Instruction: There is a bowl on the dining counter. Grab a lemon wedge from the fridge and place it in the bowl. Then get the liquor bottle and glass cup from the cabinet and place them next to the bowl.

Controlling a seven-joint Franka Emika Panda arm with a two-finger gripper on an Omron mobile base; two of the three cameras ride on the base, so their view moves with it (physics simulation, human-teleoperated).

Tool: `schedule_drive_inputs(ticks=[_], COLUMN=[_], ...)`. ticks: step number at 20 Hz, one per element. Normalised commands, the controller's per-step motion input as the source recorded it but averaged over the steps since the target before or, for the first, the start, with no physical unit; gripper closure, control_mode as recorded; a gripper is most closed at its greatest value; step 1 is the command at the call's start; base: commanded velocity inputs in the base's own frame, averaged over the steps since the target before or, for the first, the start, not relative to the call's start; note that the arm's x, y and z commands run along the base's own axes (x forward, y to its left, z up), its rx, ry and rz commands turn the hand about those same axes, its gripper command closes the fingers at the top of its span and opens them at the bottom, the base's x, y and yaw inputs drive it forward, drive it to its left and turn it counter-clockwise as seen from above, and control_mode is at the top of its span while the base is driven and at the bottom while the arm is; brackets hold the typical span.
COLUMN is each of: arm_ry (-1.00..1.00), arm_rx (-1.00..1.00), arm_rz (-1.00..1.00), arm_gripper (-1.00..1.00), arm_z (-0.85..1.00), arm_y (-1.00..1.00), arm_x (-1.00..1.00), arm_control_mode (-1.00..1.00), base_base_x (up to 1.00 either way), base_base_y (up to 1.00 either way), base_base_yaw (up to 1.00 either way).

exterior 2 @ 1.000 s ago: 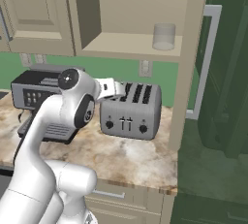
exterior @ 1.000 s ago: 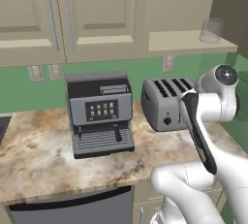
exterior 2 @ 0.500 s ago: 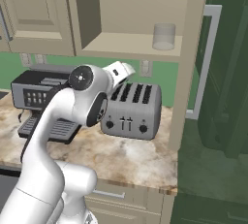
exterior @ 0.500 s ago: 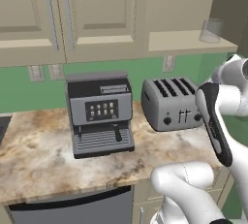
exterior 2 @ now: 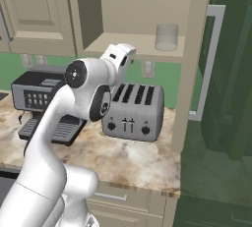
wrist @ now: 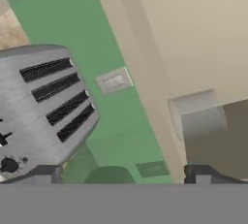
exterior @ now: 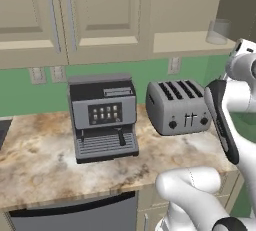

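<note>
Glass cup (exterior 2: pixel 167 37) — small clear tumbler, faintly grey, upright on the bottom shelf of the open cabinet (exterior 2: pixel 138 12), near the shelf's front edge. Seen also in the left base view (exterior: pixel 218 31) and in the hand view (wrist: pixel 198 114), where it lies just above the right-hand tip of the jaws, the picture being rolled. Nothing touches it.

Jaws (wrist: pixel 123 173) — wide apart, empty; only the two dark tips show at the bottom of the hand view, one at either side. Between them lies green wall, not the cup. In the right base view the white hand is raised to about the level of the cabinet shelf, left of the cup and well apart from it.

Toaster (exterior 2: pixel 132 112) — grey metal, four slots, knobs and levers on its front; stands on the stone surface (exterior 2: pixel 123 157) below the jaws. In the hand view (wrist: pixel 41 106) it sits off the left tip, slots facing up.

Coffee machine (exterior: pixel 103 116) — dark grey, button panel and drip tray; on the same surface, further left of the jaws than the toaster, the two standing apart.

Wall socket (wrist: pixel 114 81) — pale plate on the green wall, between toaster and cabinet edge, ahead of the jaws.

Fridge (exterior 2: pixel 229 73) — dark mass with a long pale vertical bar handle (exterior 2: pixel 209 64), right of the cabinet post and well to the right of the jaws.
</note>
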Motion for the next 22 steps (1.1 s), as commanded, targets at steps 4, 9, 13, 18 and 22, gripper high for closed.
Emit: schedule_drive_inputs(ticks=[4, 9, 13, 18, 22], arm_ry=[-0.04, -0.11, -0.01, 0.07, 0.09], arm_rx=[-0.28, -0.14, -0.09, -0.12, -0.14], arm_rz=[0.10, 0.19, 0.15, 0.04, 0.01], arm_gripper=[-1.00, -1.00, -1.00, -1.00, -1.00], arm_z=[0.18, 0.25, 0.54, 0.59, 0.22], arm_y=[-0.27, -0.34, -0.31, -0.15, -0.02], arm_x=[0.08, 0.12, 0.12, 0.08, 0.00], arm_control_mode=[-1.00, -1.00, -1.00, -1.00, -1.00], base_base_x=[0.00, 0.00, 0.00, 0.00, 0.00], base_base_y=[0.00, 0.00, 0.00, 0.00, 0.00], base_base_yaw=[0.00, 0.00, 0.00, 0.00, 0.00])
